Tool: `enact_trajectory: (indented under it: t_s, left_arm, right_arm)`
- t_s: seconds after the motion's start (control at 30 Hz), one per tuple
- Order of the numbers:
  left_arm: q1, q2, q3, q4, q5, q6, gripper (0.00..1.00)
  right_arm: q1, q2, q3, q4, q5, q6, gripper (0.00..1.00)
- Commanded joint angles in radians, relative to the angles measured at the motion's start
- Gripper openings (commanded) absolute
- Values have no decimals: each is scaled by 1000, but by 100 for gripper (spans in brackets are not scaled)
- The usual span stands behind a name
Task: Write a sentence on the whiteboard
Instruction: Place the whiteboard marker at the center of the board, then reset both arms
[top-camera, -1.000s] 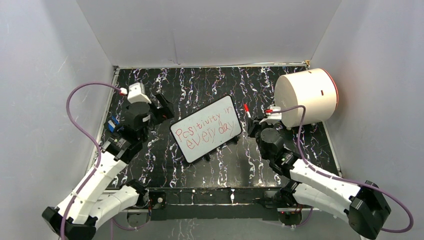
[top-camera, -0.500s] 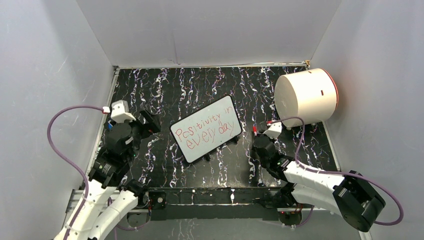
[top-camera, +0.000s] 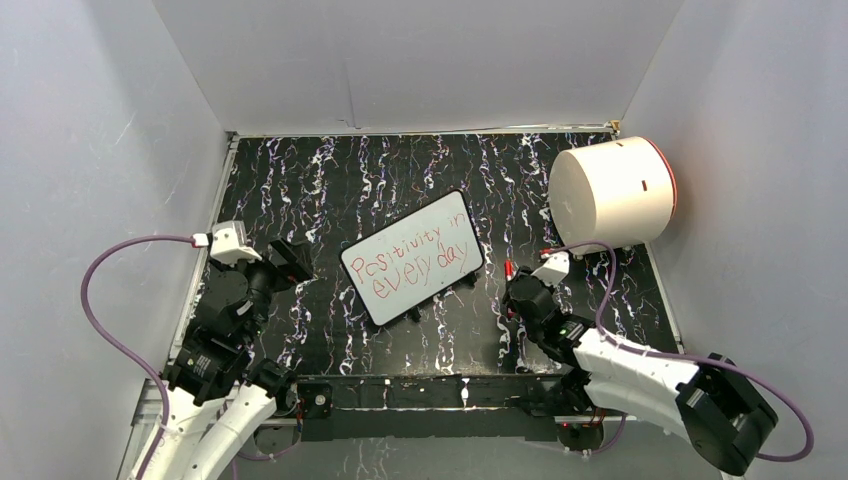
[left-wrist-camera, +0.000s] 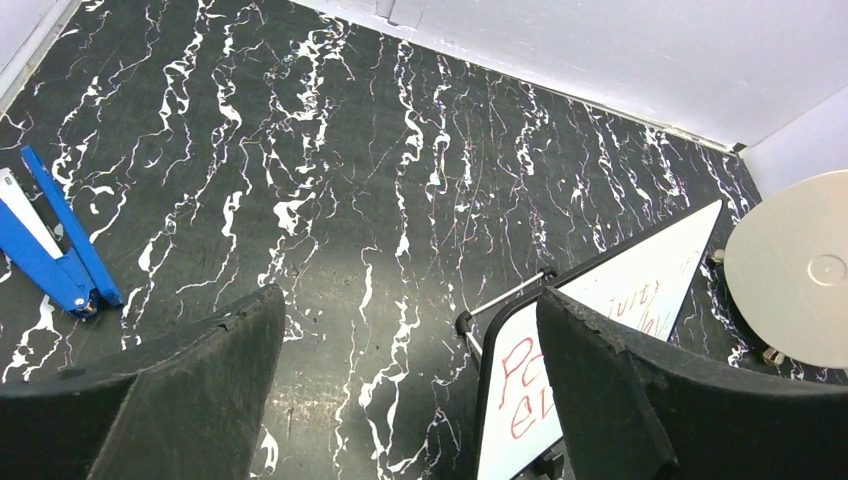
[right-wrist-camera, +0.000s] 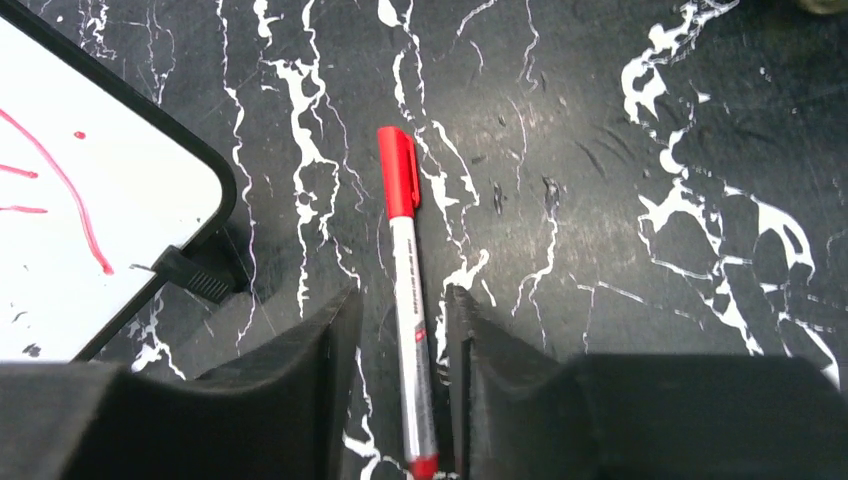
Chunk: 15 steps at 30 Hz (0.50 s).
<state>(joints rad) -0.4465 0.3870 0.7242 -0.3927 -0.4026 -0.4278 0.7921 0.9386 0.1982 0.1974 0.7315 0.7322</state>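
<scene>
Writing part looks done to me, so this reads as the put-the-pen-down step. Nearest in, at about 4 o'clock from the board, the right gripper (right-wrist-camera: 400, 297) sits low over the black, white-veined marble-look desk (top-camera: 380, 170). A slim white marker pen (right-wrist-camera: 404, 250) with a red cap lies flat between its jaws. The jaws are a little apart, with thin slivers of desk showing either side of the pen, so I'd call it let go, not clamped.

Over at 8 o'clock the left gripper (left-wrist-camera: 405, 300) hangs with its jaws spread wide and nothing in them. A blue plastic clip-like tool (left-wrist-camera: 55, 250) lies on the desk at its 9 o'clock.

Mid-desk, the small white rectangular whiteboard (top-camera: 413, 257) with the thin black frame sits skewed on its little feet. The red handwritten sentence (top-camera: 415, 262) on it reads "Positivity in every day" over two lines, as far as I can make out. Farther back at 2 o'clock there's a big white cylinder (top-camera: 610, 195) on its side, well apart from everything.

Next move, I reckon, is the right arm lifting straight up so a jaw doesn't nudge the pen into the board's corner.
</scene>
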Motion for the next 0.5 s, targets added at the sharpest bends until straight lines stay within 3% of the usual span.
enact_trajectory:
  t_s: [0.0,0.27,0.47]
  left_arm:
    - [6,-35,-12,-16,-3,20,92]
    - [6,-101,-9,-73,11,4,93]
    - [6,-157,38,-129,3,18,93]
  right_arm:
    - [-3,-86,40,-138,-40,19,50]
    - [-3,-248,203,-469,-34,22,73]
    - [-2,-388,396,-723,-31,-55,98]
